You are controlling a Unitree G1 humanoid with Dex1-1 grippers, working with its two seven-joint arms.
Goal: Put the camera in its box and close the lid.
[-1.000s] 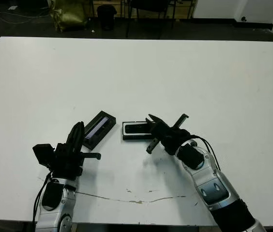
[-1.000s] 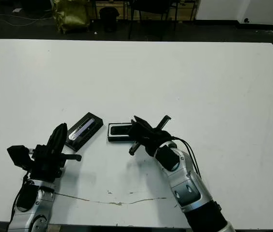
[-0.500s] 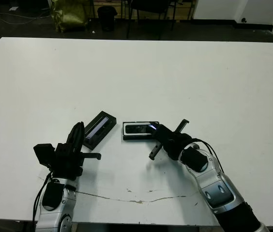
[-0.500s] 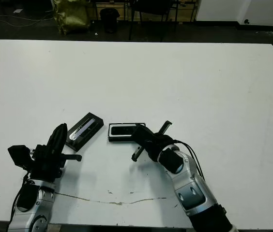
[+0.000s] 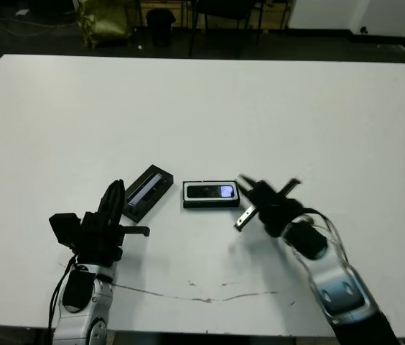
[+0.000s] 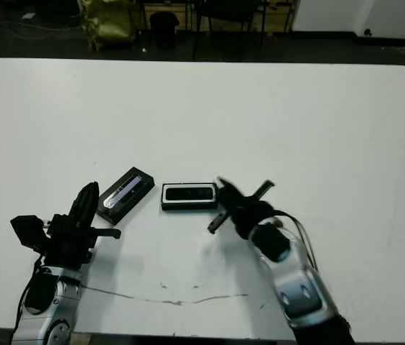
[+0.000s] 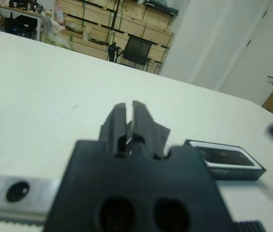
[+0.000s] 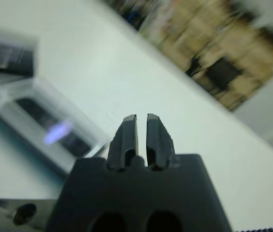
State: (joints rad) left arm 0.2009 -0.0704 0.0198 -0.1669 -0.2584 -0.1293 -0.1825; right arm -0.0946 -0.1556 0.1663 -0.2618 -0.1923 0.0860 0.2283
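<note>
Camera lying inside box, mid table. Lid flat just left of box, apart from it. Right gripper fingers together, empty, just right of box. Left gripper pinched closed, empty, tips near lid. Next prob. lid: open wide, take by long edges, keep level, align w/ box before lowering.

The camera lies in the box on the table. The lid lies just left of the box, apart from it. The right gripper is just right of the box; the left gripper is nearer than the lid
</note>
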